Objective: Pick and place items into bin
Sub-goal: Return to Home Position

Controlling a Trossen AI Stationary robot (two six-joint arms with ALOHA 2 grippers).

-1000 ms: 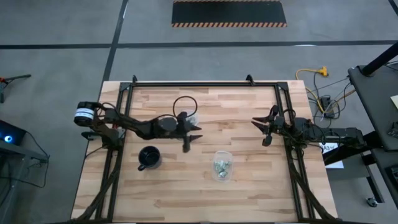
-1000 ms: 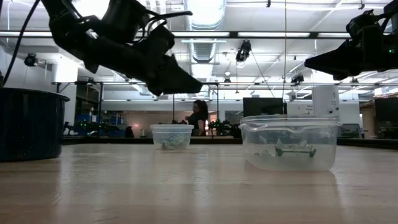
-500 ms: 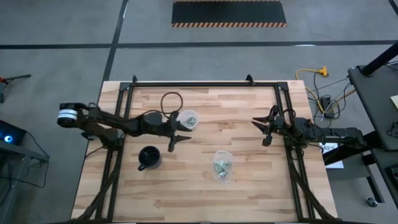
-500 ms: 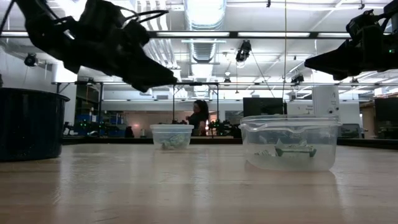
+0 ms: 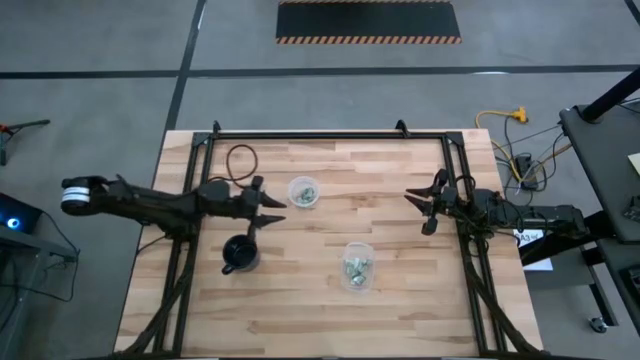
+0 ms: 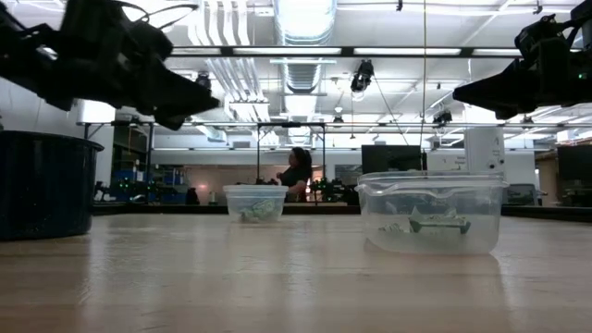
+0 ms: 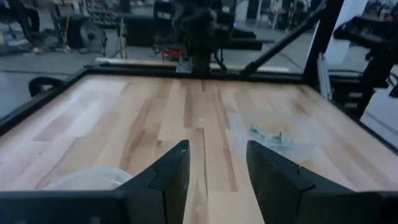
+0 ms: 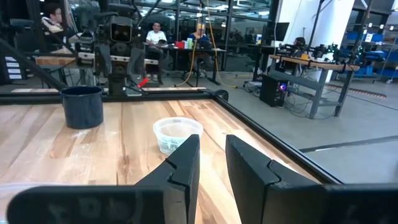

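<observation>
Left gripper left of centre, above black mug – fingers apart, empty. Right gripper parked right edge, fingers narrowly apart, empty. Items in lower-centre tub – more in upper-centre tub.

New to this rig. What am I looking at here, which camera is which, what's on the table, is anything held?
It is a two-armed robot at a wooden table. One picture looks straight down from above, one looks level across the tabletop, and each of the other two comes from a camera on an arm's wrist, looking past its own two fingers.

From above, the left gripper hangs over the table's left half, near the black mug. Its fingers stand apart with nothing between them. The right gripper waits at the right edge, fingers slightly apart, also empty.

On the table are the mug and two clear tubs: a round tub toward the far side and a nearer tub. Both hold small pale green pieces. Nothing is being held.
</observation>
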